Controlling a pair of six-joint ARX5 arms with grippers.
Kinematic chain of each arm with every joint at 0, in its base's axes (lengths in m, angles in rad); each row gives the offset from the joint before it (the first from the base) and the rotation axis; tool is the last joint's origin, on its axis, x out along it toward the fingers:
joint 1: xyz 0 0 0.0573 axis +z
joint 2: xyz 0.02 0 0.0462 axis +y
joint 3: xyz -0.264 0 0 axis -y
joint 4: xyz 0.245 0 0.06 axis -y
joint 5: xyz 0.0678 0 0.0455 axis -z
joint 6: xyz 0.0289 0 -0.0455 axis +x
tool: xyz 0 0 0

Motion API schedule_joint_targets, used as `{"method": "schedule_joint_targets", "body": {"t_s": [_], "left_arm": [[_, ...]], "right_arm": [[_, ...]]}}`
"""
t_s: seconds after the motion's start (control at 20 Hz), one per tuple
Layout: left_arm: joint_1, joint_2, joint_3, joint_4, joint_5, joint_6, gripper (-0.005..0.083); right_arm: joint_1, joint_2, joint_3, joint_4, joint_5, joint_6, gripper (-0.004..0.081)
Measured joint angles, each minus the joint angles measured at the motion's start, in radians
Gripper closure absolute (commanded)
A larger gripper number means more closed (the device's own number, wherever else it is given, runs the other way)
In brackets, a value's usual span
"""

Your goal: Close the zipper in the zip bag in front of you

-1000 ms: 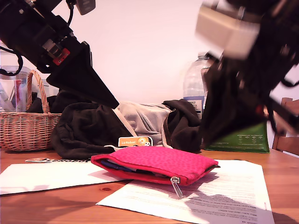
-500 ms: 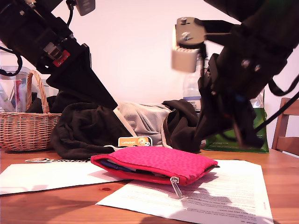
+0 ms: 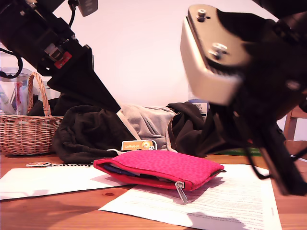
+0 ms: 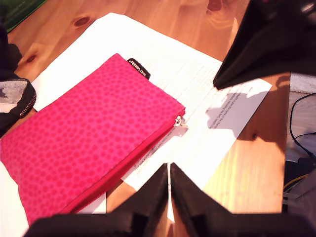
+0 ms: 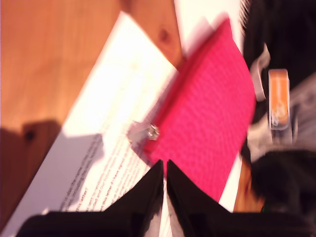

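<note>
The zip bag (image 3: 163, 166) is a flat red-pink dotted pouch lying on paper sheets on the wooden table. Its zipper (image 3: 144, 178) gapes along the front edge, showing dark contents. The silver slider (image 3: 179, 184) sits at the end toward the exterior view's right, its pull tab hanging onto the paper. My first gripper (image 4: 169, 165) is shut and empty, held high above the table beside the zipper (image 4: 123, 168). My second gripper (image 5: 164, 162) is also shut and empty, hovering above the slider (image 5: 153, 132). The second arm (image 3: 249, 96) looms large at the exterior view's right.
A wicker basket (image 3: 26, 129) stands at the exterior view's left. A heap of dark and grey clothing (image 3: 96, 129) with an orange label (image 3: 138, 144) lies behind the pouch. Printed paper (image 3: 230, 201) covers the table front. A bottle (image 3: 197, 103) and a green strip (image 3: 237, 152) peek out behind the second arm.
The second arm has swung down and nearer to the exterior camera, now hiding most of the green bag and bottle. The first arm and the pouch have not moved.
</note>
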Motion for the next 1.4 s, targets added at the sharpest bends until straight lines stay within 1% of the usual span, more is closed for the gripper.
{"method": "schedule_joint_targets", "body": {"t_s": [0.05, 0.1, 0.15, 0.2, 0.25, 0.35, 0.4, 0.45, 0.55, 0.65, 0.8, 0.95, 1.0, 1.25, 1.4], "left_arm": [[0.000, 0.000, 0.000, 0.000, 0.000, 0.000, 0.0795], [0.000, 0.000, 0.000, 0.000, 0.000, 0.000, 0.0795], [0.000, 0.000, 0.000, 0.000, 0.000, 0.000, 0.0795], [0.000, 0.000, 0.000, -0.002, 0.000, -0.001, 0.0795], [0.001, 0.000, 0.000, -0.002, 0.000, -0.011, 0.0795], [0.002, 0.000, 0.000, -0.006, 0.000, -0.026, 0.0795], [0.002, 0.000, 0.000, -0.006, 0.000, -0.026, 0.0795], [0.002, 0.000, 0.000, -0.006, 0.000, -0.026, 0.0795], [0.002, 0.000, 0.000, -0.005, 0.000, -0.027, 0.0795], [0.002, 0.000, 0.000, -0.004, 0.000, -0.027, 0.0795], [0.002, 0.000, 0.000, -0.003, 0.000, -0.030, 0.0795], [0.002, 0.000, 0.000, -0.002, 0.000, -0.034, 0.0795], [0.002, 0.000, 0.000, -0.002, 0.000, -0.034, 0.0795], [0.002, 0.000, 0.000, 0.002, 0.000, -0.035, 0.0795], [0.002, 0.000, 0.000, 0.002, 0.000, -0.043, 0.0795]], "right_arm": [[-0.022, 0.006, -0.002, -0.010, -0.035, -0.046, 0.0783], [-0.052, 0.018, -0.003, -0.018, -0.065, -0.066, 0.0782], [-0.081, 0.027, -0.003, -0.027, -0.113, -0.061, 0.0779], [-0.106, 0.030, -0.005, -0.031, -0.155, -0.040, 0.0755], [-0.117, 0.030, -0.005, -0.031, -0.180, -0.008, 0.0728], [-0.117, 0.030, -0.005, -0.023, -0.194, 0.010, 0.0693], [-0.117, 0.030, -0.005, -0.020, -0.195, 0.004, 0.0661], [-0.117, 0.030, -0.005, -0.020, -0.204, -0.019, 0.0641], [-0.126, 0.030, -0.005, -0.018, -0.238, -0.139, 0.0640], [-0.147, 0.045, -0.006, 0.013, -0.243, -0.200, 0.0640], [-0.181, 0.109, -0.006, 0.089, -0.241, -0.261, 0.0626], [-0.183, 0.161, -0.006, 0.137, -0.237, -0.289, 0.0550], [-0.183, 0.178, -0.006, 0.151, -0.237, -0.305, 0.0550], [-0.183, 0.219, -0.007, 0.231, -0.235, -0.318, 0.0538], [-0.183, 0.288, -0.007, 0.279, -0.233, -0.305, 0.0538]]}}
